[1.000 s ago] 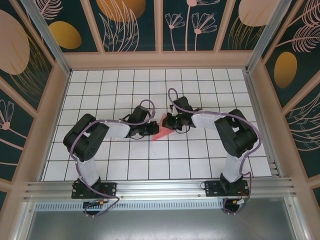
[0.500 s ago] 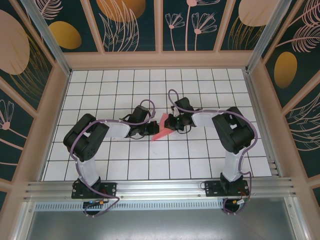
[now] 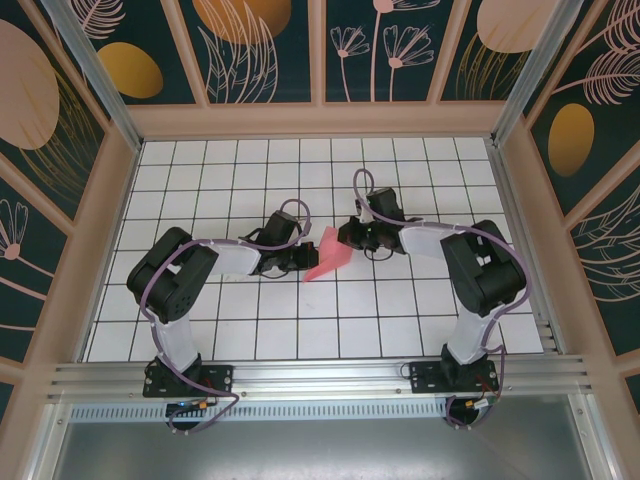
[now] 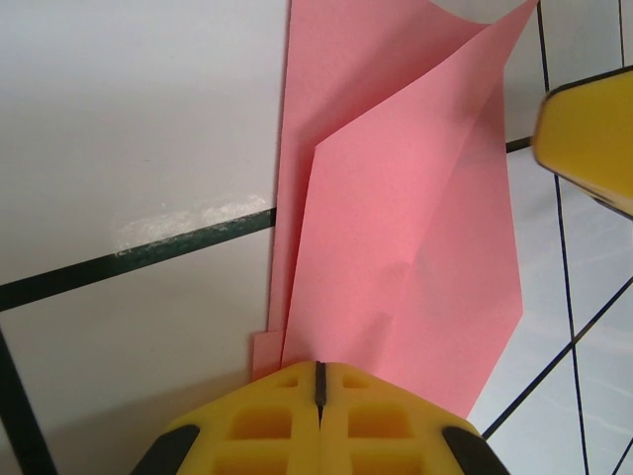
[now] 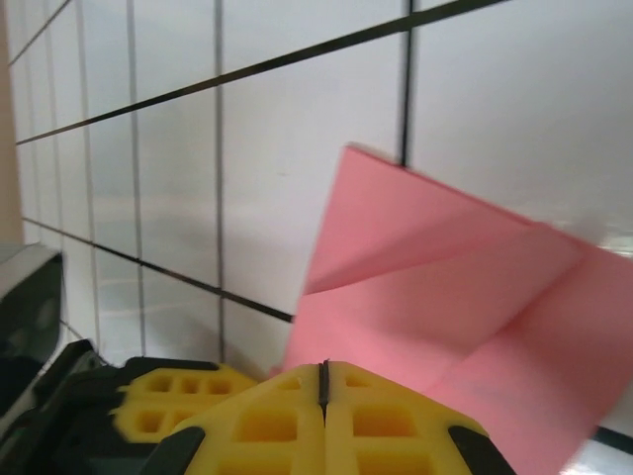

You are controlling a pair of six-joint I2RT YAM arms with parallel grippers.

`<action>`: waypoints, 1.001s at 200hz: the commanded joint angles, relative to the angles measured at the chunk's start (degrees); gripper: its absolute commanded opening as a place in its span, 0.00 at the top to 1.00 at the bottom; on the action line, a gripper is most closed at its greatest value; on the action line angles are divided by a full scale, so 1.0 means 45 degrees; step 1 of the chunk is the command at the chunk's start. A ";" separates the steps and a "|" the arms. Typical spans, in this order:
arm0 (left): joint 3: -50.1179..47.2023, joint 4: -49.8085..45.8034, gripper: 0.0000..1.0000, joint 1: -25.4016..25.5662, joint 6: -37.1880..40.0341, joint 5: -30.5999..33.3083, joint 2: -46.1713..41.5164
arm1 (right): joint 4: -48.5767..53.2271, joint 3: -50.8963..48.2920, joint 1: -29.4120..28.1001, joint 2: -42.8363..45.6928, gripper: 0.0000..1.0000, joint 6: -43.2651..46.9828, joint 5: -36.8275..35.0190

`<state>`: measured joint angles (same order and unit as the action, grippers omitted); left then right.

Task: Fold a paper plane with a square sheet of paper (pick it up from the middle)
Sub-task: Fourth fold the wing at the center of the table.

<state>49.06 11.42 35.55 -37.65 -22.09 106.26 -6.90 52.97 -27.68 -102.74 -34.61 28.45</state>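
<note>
The pink-red sheet of paper (image 3: 326, 258), folded into a pointed shape, lies on the white tiled table between the two arms. My left gripper (image 3: 303, 260) is shut, its yellow tips (image 4: 318, 368) set down on the paper's near edge (image 4: 396, 228). One flap stands up off the table (image 5: 445, 297). My right gripper (image 3: 348, 238) is shut over the far right part of the paper, with nothing seen between the jaws. One of its yellow fingers (image 4: 588, 139) shows in the left wrist view.
The table (image 3: 250, 170) is white with a black grid, walled by a wooden frame (image 3: 320, 120) at the back and sides. An aluminium rail (image 3: 320, 375) runs along the near edge by the arm bases.
My right gripper has drawn back to the right and slightly away from the paper. The paper's right flap has lifted and spread wider. The left gripper has stayed put.
</note>
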 commanded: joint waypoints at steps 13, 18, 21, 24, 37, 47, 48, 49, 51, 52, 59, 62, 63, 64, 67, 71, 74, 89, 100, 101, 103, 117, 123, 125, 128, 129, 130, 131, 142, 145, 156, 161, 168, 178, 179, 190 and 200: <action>-0.0233 -0.2010 1.00 -0.0010 0.0290 0.0689 0.0962 | -0.0309 0.0175 -0.0612 -0.0479 0.99 0.0025 0.0289; -0.0238 -0.2010 1.00 -0.0019 0.0297 0.0689 0.0956 | -0.0302 0.0210 -0.0671 -0.0583 0.99 0.0063 0.0299; -0.0238 -0.2028 1.00 -0.0011 0.0295 0.0699 0.0943 | -0.0259 0.0261 -0.0697 -0.0648 0.99 0.0097 0.0314; -0.0243 -0.2030 1.00 -0.0019 0.0297 0.0708 0.0939 | -0.0210 0.0331 -0.0730 -0.0731 0.99 0.0126 0.0318; -0.0276 -0.2025 1.00 -0.0015 0.0293 0.0709 0.0920 | 0.0088 0.0606 -0.0743 -0.1089 1.00 0.0316 0.0320; -0.0272 -0.2048 1.00 -0.0019 0.0292 0.0709 0.0924 | 0.0246 0.0761 -0.0743 -0.1321 1.00 0.0422 0.0275; -0.0274 -0.2049 1.00 -0.0024 0.0296 0.0709 0.0921 | 0.0264 0.0774 -0.0743 -0.1335 1.00 0.0434 0.0268; -0.0285 -0.2049 1.00 -0.0017 0.0298 0.0709 0.0930 | 0.0273 0.0781 -0.0743 -0.1352 1.00 0.0449 0.0254; -0.0294 -0.2049 1.00 -0.0016 0.0299 0.0709 0.0936 | 0.0305 0.0815 -0.0743 -0.1384 1.00 0.0471 0.0220; -0.0295 -0.2050 1.00 -0.0023 0.0300 0.0709 0.0917 | 0.0313 0.0821 -0.0743 -0.1405 1.00 0.0487 0.0201; -0.0307 -0.2059 1.00 -0.0021 0.0299 0.0709 0.0949 | 0.0428 0.0888 -0.0743 -0.1520 1.00 0.0558 0.0047; -0.0315 -0.2068 1.00 -0.0011 0.0300 0.0709 0.0939 | 0.0484 0.0932 -0.0716 -0.1558 1.00 0.0594 -0.0013; -0.0315 -0.2068 1.00 -0.0010 0.0300 0.0709 0.0939 | 0.0500 0.0938 -0.0710 -0.1571 1.00 0.0607 -0.0042; -0.0325 -0.2079 1.00 -0.0010 0.0300 0.0709 0.0938 | 0.0518 0.0960 -0.0697 -0.1587 1.00 0.0614 -0.0076; -0.0334 -0.2087 1.00 -0.0009 0.0298 0.0726 0.0936 | 0.0576 0.0980 -0.0662 -0.1618 1.00 0.0637 -0.0133; -0.0333 -0.2090 1.00 -0.0009 0.0291 0.0738 0.0937 | 0.0612 0.1030 -0.0602 -0.1671 1.00 0.0659 -0.0186; -0.0352 -0.2106 1.00 -0.0019 0.0299 0.0739 0.0938 | 0.0619 0.1025 -0.0547 -0.1707 1.00 0.0677 -0.0232; -0.0374 -0.2165 1.00 -0.0017 0.0292 0.0782 0.0973 | 0.0691 0.1065 -0.0149 -0.1862 1.00 0.0614 -0.0579; -0.0413 -0.2186 1.00 -0.0011 0.0315 0.0787 0.1014 | 0.0670 0.1043 0.0217 -0.1965 1.00 0.0458 -0.0811; -0.0413 -0.2186 1.00 -0.0010 0.0317 0.0787 0.1025 | 0.0672 0.1032 0.0254 -0.1970 1.00 0.0442 -0.0842; -0.0418 -0.2186 1.00 -0.0010 0.0334 0.0787 0.1013 | 0.0673 0.1024 0.0332 -0.1987 1.00 0.0420 -0.0899; -0.0487 -0.2186 1.00 -0.0014 0.0339 0.0788 0.1016 | 0.0645 0.0983 0.0778 -0.2122 1.00 0.0266 -0.1277; -0.0510 -0.2167 1.00 -0.0010 0.0356 0.0777 0.1016 | 0.0721 0.1020 0.0969 -0.2170 1.00 0.0199 -0.1453; -0.0521 -0.2167 1.00 -0.0009 0.0358 0.0775 0.1016 | 0.0714 0.1051 0.1028 -0.2169 1.00 0.0188 -0.1481; -0.0529 -0.2177 1.00 -0.0009 0.0358 0.0768 0.1014 | 0.0747 0.1042 0.1099 -0.2213 1.00 0.0184 -0.1510; -0.0540 -0.2172 1.00 -0.0009 0.0359 0.0768 0.1005 | 0.0749 0.1052 0.1135 -0.2211 1.00 0.0187 -0.1513; -0.0535 -0.2169 1.00 -0.0009 0.0359 0.0777 0.1011 | 0.0750 0.1056 0.1163 -0.2219 1.00 0.0189 -0.1515; -0.0543 -0.2168 1.00 -0.0009 0.0359 0.0782 0.1013 | 0.0741 0.1059 0.1187 -0.2233 1.00 0.0190 -0.1535; -0.0569 -0.2167 1.00 -0.0011 0.0376 0.0788 0.1053 | 0.0785 0.1165 0.1465 -0.2284 1.00 0.0172 -0.1768; -0.0574 -0.2152 1.00 -0.0010 0.0368 0.0787 0.1055 | 0.0821 0.1191 0.1555 -0.2286 1.00 0.0189 -0.1814; -0.0628 -0.2090 1.00 -0.0012 0.0355 0.0770 0.1051 | 0.0906 0.1380 0.1796 -0.2305 1.00 0.0252 -0.1876; -0.0656 -0.2053 1.00 -0.0012 0.0358 0.0766 0.1050 | 0.0962 0.1463 0.1872 -0.2255 1.00 0.0252 -0.1940; -0.0663 -0.1997 1.00 -0.0012 0.0339 0.0745 0.1055 | 0.1014 0.1563 0.1931 -0.2131 1.00 0.0302 -0.1913; -0.0687 -0.1953 1.00 -0.0010 0.0329 0.0748 0.1055 | 0.1080 0.1680 0.1915 -0.1839 1.00 0.0347 -0.1815; -0.0687 -0.1943 1.00 -0.0010 0.0324 0.0748 0.1055 | 0.1082 0.1683 0.1914 -0.1789 1.00 0.0357 -0.1803; -0.0672 -0.1867 1.00 -0.0010 0.0299 0.0693 0.1055 | 0.1044 0.1697 0.1799 -0.1334 1.00 0.0347 -0.1614; -0.0630 -0.1821 1.00 -0.0011 0.0290 0.0650 0.1059 | 0.1039 0.1675 0.1659 -0.0871 1.00 0.0329 -0.1433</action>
<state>49.17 11.99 35.57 -37.50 -22.13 106.67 -4.03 59.27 -19.57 -111.02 -33.50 24.25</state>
